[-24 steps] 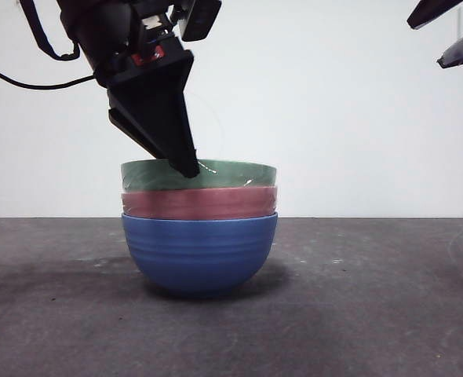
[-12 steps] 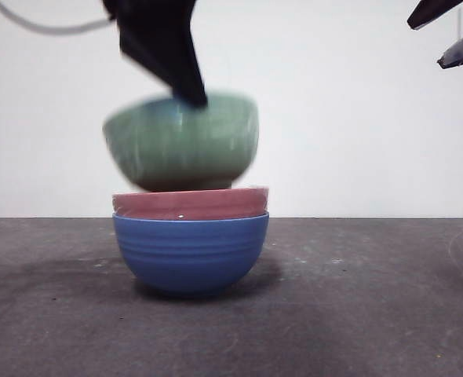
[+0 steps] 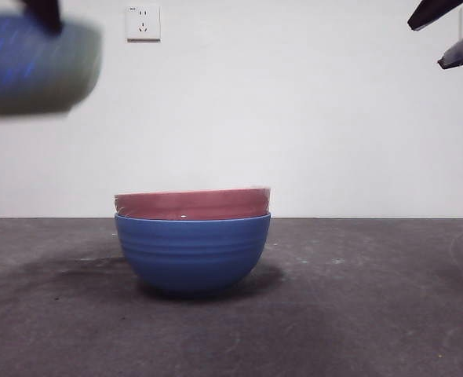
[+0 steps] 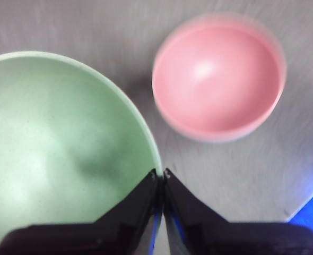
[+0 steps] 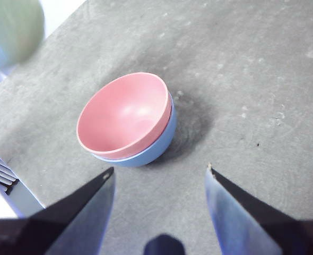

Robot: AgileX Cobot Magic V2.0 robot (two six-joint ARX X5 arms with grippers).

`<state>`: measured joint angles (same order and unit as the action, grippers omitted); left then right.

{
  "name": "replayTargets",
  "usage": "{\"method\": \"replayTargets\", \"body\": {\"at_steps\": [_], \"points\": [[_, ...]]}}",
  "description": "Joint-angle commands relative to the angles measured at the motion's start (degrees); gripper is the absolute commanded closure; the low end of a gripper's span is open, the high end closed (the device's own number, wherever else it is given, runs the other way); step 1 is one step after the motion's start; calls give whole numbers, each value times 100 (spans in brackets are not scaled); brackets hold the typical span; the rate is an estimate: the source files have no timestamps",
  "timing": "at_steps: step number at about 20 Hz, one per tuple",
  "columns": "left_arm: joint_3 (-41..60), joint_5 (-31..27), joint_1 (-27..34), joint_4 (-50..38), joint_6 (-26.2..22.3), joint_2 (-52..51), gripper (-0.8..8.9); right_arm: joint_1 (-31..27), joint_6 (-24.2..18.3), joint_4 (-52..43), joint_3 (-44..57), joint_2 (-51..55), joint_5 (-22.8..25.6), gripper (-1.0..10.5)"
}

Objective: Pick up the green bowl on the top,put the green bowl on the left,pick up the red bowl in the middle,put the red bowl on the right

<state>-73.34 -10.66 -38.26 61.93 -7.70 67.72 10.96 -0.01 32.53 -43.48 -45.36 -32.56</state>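
Blurring green bowl point(image 3: 39, 67), half cropped, left hand point(image 4: 161, 178) clamped.

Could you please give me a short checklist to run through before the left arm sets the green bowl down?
1. Left gripper shut on the glossy green ceramic bowl's rim: ok.
2. Green bowl clear of the stack, high in the front view: ok.
3. Glossy pinkish-red ceramic bowl nested in the blue ceramic bowl: ok.
4. Drop spot on the grey table: cannot tell, partly out of view.
5. Right gripper open, waiting above: ok.

Green bowl point(image 3: 39, 67) aloft; red bowl point(image 3: 192, 203) nested, upright.
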Motion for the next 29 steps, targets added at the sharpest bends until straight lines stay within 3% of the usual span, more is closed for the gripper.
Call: {"method": "replayTargets", "body": {"at_steps": [1, 8, 11, 16, 17, 19, 20, 29], "points": [[1069, -24, 9, -479, 555, -94, 820, 15, -9, -37, -20, -2, 11, 667], [2612, 472, 7, -2240, 769, 83, 821, 15, -4, -50, -20, -2, 9, 667], [2649, 874, -11, -2461, 769, 280, 821, 15, 11, -50, -20, -2, 9, 667], [2651, 942, -42, -2420, 767, 651, 813, 15, 15, -46, -20, -2, 7, 667], [2649, 940, -42, -2363, 767, 643, 766, 15, 22, -46, -20, -2, 4, 667], [2636, 868, -31, -2201, 782, 581, 495, 15, 42, -48, -20, -2, 4, 667], [2623, 750, -22, -2157, 841, 544, 432, 15, 39, -50, -20, -2, 2, 666], [1233, 636, -22, -1217, 918, -483, 436, 490, -68, -361, -509, -463, 9, 666]]}}
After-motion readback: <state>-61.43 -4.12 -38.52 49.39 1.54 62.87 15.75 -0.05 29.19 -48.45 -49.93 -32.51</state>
